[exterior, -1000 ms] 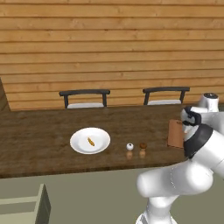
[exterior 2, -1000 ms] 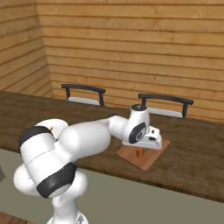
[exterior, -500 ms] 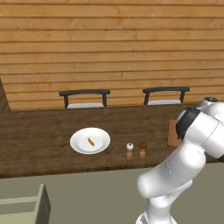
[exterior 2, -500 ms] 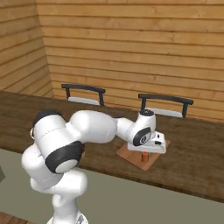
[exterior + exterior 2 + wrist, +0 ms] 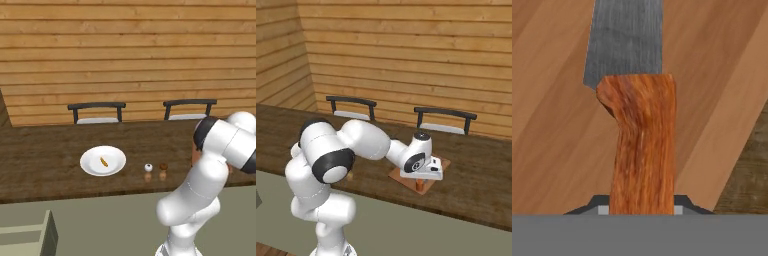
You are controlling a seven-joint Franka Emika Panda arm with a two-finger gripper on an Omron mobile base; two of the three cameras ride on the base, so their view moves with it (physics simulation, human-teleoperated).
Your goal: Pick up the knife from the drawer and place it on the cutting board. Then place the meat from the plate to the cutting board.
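One knife (image 5: 637, 115) is in the claw, and it hangs very close over the cutting board (image 5: 443, 164). In the hand view the claw (image 5: 641, 206) pinches the wooden handle from both sides, and the grey blade points away over the pale brown wood of the board. So the claw is closed on the knife.

A moment ago the hand was higher and more to the far side of the board. Now the arm has come back nearer and lower, and in the right base view the hand sits right on top of the board, near its front edge. That means the first job is almost done. I think the next thing to do is let the knife go so it lies flat on the board. I cannot tell if the knife already touches the wood.

The plate (image 5: 90, 162) has not moved. It sits on the dark wooden counter (image 5: 40, 155), well apart from the board, with two small shakers (image 5: 155, 171) between them. The meat (image 5: 103, 161) lies in the middle of the plate, a tiny orange bit. It is the second job, and it is not yet started.

The drawer (image 5: 27, 240) stands open at the low left corner, far from the arm.
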